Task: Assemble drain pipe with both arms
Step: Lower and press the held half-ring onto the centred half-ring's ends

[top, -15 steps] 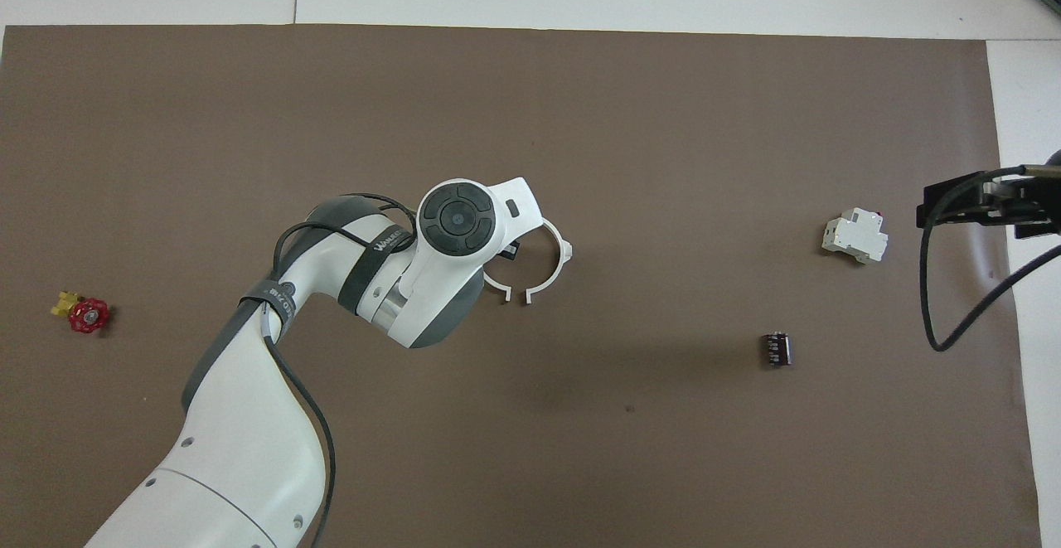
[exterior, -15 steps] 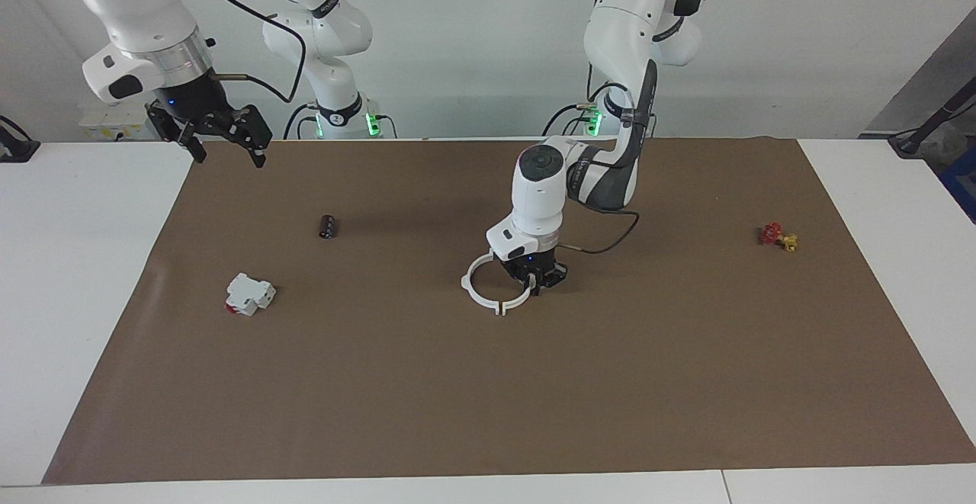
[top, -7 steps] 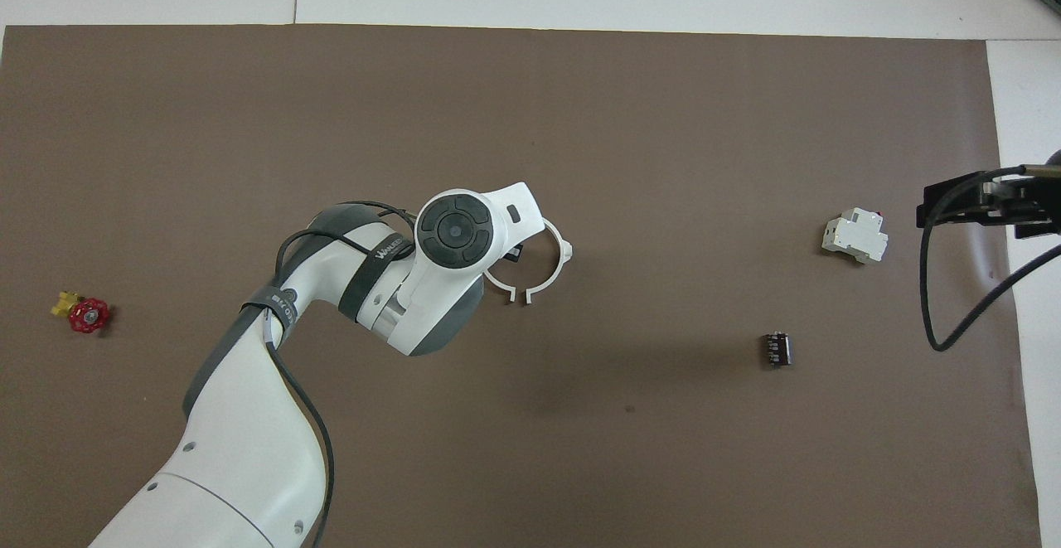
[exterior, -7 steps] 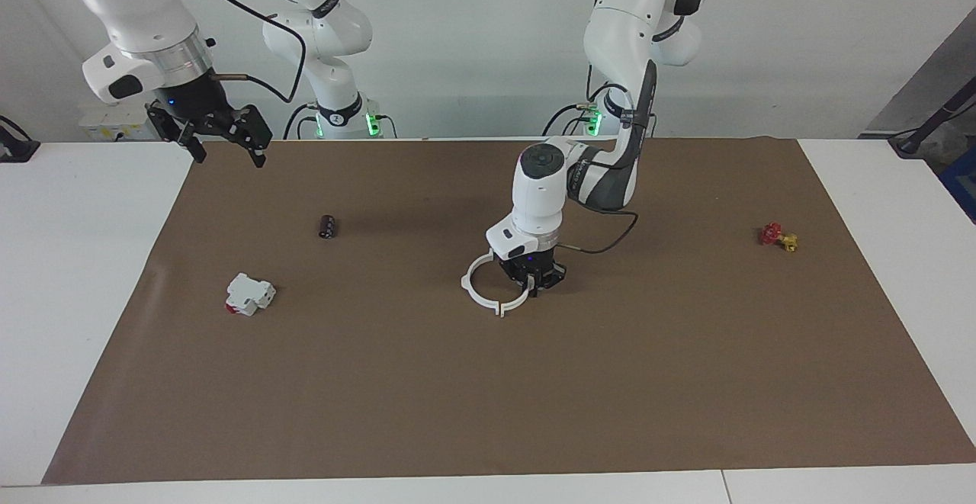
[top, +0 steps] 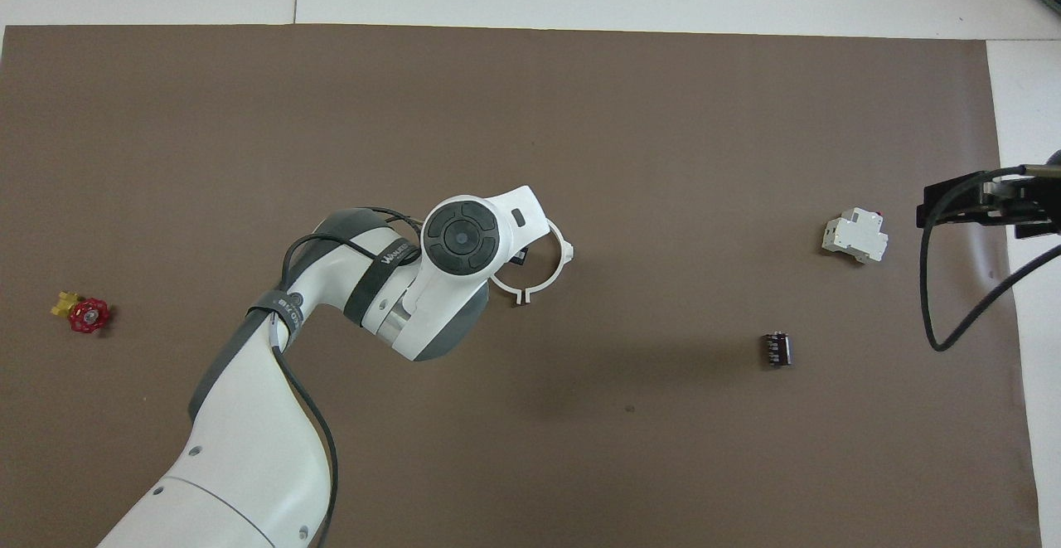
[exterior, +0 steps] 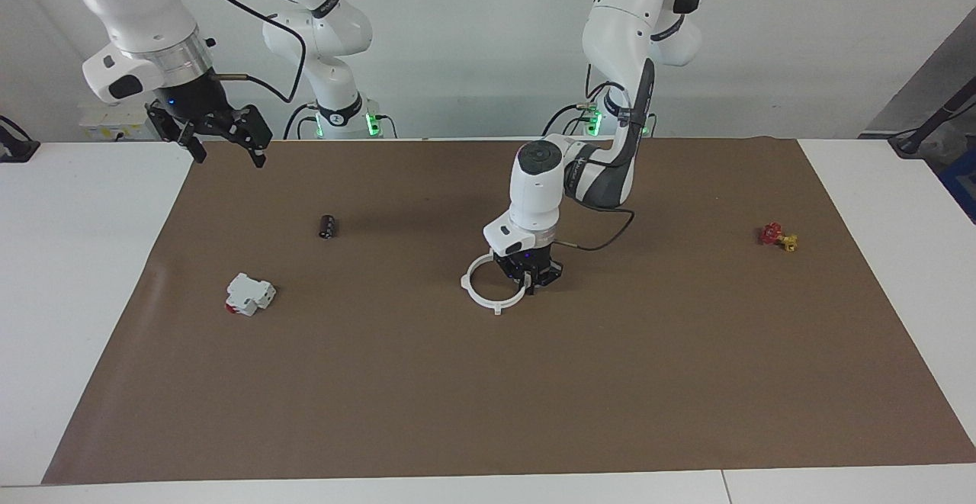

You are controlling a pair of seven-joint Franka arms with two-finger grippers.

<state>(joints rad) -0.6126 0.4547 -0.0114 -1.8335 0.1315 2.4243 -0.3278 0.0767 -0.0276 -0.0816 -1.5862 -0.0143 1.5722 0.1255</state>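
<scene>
At mid-mat, well clear of every edge, the left gripper (exterior: 528, 281) pinches the rim of the white drain pipe (exterior: 488, 300), its two halves lying as one ring. Over the mat's corner, the waiting right gripper (exterior: 221, 138) hangs wide open.

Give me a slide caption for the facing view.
Left gripper shut on the drain pipe at mid-mat; right gripper waits open above the mat's corner.
</scene>
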